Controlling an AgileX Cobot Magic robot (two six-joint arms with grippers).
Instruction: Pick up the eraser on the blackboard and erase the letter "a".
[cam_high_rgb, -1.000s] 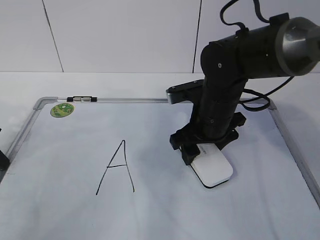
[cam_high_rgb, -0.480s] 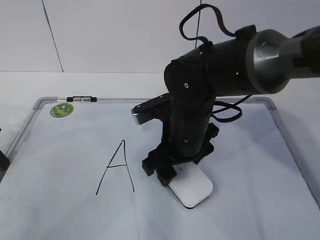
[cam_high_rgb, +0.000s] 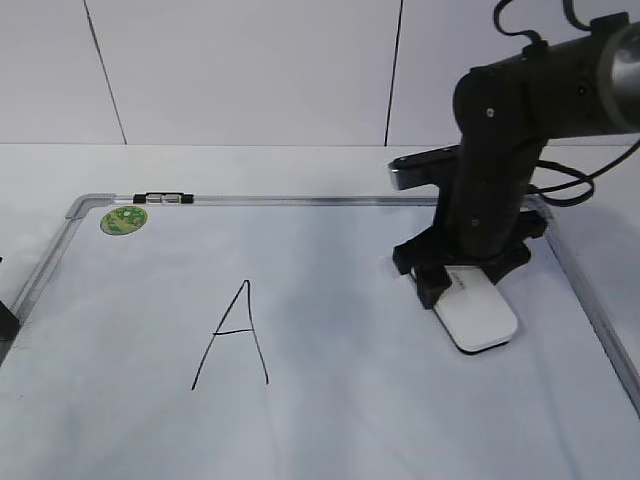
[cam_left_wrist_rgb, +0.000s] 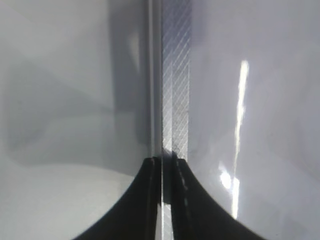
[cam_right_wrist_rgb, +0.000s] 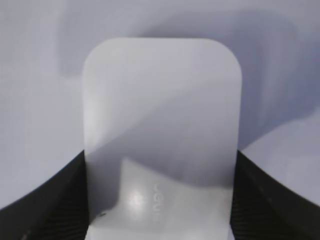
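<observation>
The white eraser (cam_high_rgb: 476, 313) lies flat on the right part of the whiteboard (cam_high_rgb: 330, 420). My right gripper (cam_high_rgb: 452, 282) is shut on its near end. In the right wrist view the eraser (cam_right_wrist_rgb: 160, 110) fills the space between the two black fingers of the gripper (cam_right_wrist_rgb: 160, 170), grey print facing up. No lowercase "a" shows anywhere on the board. Only a tall capital "A" (cam_high_rgb: 235, 335) stands at the left. My left gripper (cam_left_wrist_rgb: 167, 167) is shut and empty, hanging over the board's metal frame (cam_left_wrist_rgb: 175, 75).
A round green sticker (cam_high_rgb: 124, 220) sits at the board's far left corner, beside a small black clip (cam_high_rgb: 160, 198) on the frame. The silver frame's right side (cam_high_rgb: 590, 300) runs close to the eraser. The right arm's cable hangs behind it.
The right arm swept the eraser left toward the middle of the board, then back right, ending farther right than at first. The capital "A" is unchanged.
</observation>
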